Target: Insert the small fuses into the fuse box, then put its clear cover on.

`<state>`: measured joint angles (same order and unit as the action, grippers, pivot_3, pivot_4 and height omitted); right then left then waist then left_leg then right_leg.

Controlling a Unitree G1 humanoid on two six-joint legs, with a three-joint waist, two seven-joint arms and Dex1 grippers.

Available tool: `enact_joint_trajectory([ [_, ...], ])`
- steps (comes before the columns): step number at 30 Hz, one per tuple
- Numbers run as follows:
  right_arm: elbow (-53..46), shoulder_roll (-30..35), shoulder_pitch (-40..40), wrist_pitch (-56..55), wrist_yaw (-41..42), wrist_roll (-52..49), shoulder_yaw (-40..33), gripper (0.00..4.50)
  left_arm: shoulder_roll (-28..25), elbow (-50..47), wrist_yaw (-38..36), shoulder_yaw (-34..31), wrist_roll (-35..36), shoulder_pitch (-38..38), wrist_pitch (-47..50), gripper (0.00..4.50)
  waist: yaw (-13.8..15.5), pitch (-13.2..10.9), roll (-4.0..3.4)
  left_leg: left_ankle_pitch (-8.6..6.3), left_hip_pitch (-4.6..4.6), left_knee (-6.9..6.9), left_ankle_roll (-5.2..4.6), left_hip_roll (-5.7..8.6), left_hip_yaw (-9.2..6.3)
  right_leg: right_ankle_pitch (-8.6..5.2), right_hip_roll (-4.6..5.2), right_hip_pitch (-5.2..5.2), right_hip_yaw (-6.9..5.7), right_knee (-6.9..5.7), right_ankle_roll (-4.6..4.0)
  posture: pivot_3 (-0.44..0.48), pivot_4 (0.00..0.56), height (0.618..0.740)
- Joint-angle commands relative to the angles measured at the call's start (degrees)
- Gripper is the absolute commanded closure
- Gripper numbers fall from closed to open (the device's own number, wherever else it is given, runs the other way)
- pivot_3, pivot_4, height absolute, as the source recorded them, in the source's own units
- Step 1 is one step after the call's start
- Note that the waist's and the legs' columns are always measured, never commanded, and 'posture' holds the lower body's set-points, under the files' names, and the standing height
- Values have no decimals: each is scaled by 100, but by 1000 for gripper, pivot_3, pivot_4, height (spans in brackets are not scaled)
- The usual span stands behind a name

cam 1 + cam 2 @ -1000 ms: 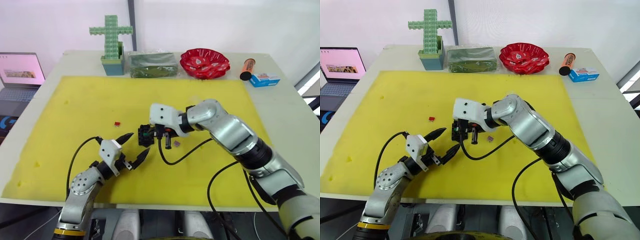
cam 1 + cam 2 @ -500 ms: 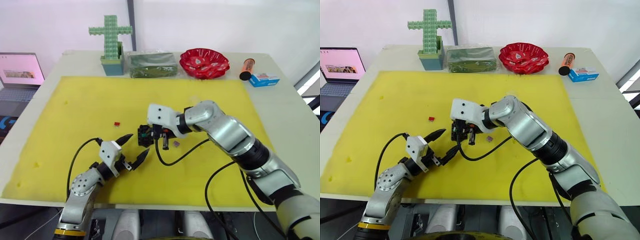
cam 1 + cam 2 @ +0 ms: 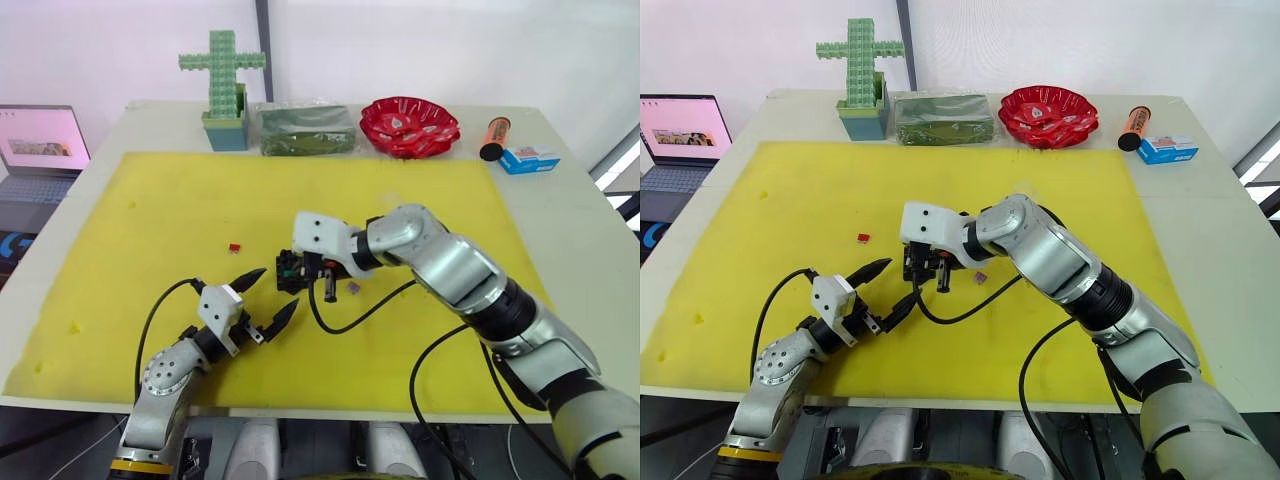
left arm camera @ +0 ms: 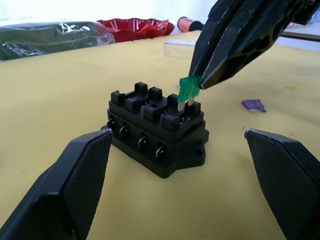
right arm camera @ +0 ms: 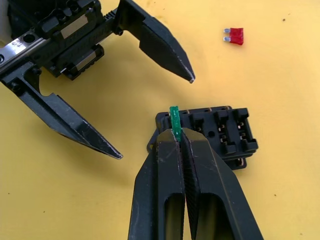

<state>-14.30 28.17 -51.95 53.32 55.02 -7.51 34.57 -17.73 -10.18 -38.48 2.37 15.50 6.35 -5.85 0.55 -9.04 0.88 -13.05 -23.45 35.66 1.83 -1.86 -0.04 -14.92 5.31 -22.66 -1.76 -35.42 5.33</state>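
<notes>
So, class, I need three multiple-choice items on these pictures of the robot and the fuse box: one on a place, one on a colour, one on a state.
1. Where does the small red plastic fuse lie?
A. On the yellow mat, apart from the box
B. In the red bowl
C. Inside the box

2. What colour is the fuse held by the right gripper?
A. Red
B. Green
C. Grey

3. How does the left gripper stand?
A. Shut on the box
B. Shut on a fuse
C. Open, holding nothing

Answers:
1. A: the right wrist view shows it alone on the yellow foam mat.
2. B: the small green plastic fuse is pinched over the black rectangular plastic fuse box.
3. C: its fingers are spread on either side of the box.
</notes>
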Motion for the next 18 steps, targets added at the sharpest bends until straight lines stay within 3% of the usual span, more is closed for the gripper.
enact_joint_trajectory([
  [1,-85,22,-13,-32,-29,54,-36,4500,22,-24,-11,39,5,-4,-132,42,1,0,0,0,0,0,0,0,0,0,0,0,0,0,0,0,150,740],
  [18,-14,-25,-57,-28,-90,9,-90,4500,16,-76,26,84,-4,-24,-110,42,2,0,0,0,0,0,0,0,0,0,0,0,0,0,0,0,150,740],
])
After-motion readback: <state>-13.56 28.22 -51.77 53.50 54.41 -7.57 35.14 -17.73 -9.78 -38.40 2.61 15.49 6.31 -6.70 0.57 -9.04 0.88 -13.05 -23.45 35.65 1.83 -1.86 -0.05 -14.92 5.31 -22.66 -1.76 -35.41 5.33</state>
